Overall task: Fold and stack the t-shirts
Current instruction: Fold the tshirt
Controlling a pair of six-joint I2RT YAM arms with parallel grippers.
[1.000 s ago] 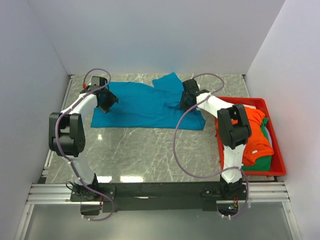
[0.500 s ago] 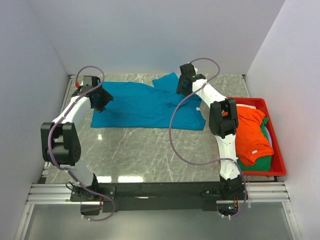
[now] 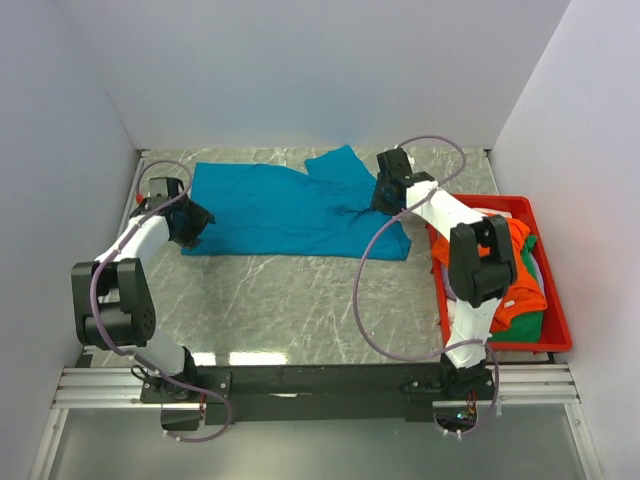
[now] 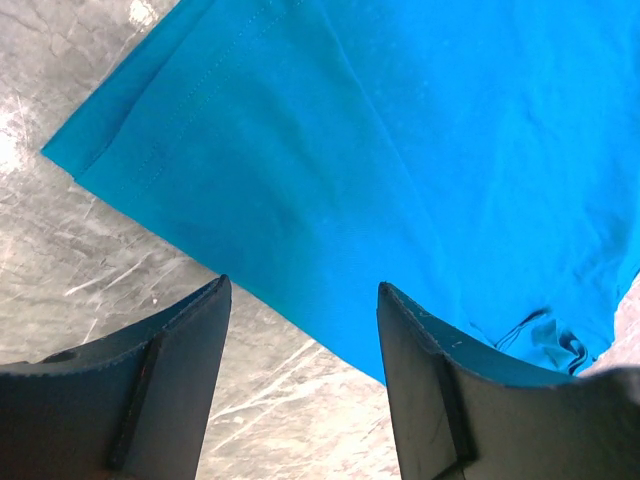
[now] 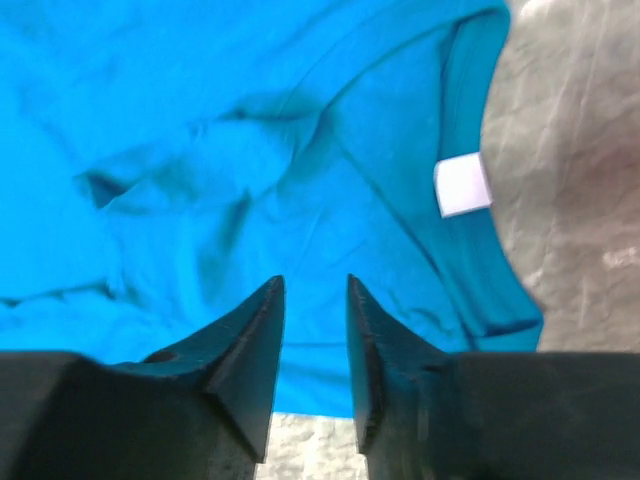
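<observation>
Blue shirt (image 3: 290,210) lies spread flat across the far half of the surface (image 3: 300,300), one sleeve kicked up at the back and some rumpling near the collar. At the shirt's left end, the left pincer (image 3: 190,225) hovers over the hem corner, jaws spread wide and empty, apparently lined up to take that edge. At the shirt's right end, the right pincer (image 3: 388,195) hangs over the collar area beside the white label (image 5: 462,185), its jaws only a narrow gap apart and pinching nothing. Both ends covered, so this looks like the setup for a fold. To the right of the shirt, the orange shirt (image 3: 520,285) and green shirt (image 3: 525,322) wait in the red bin (image 3: 555,340).
</observation>
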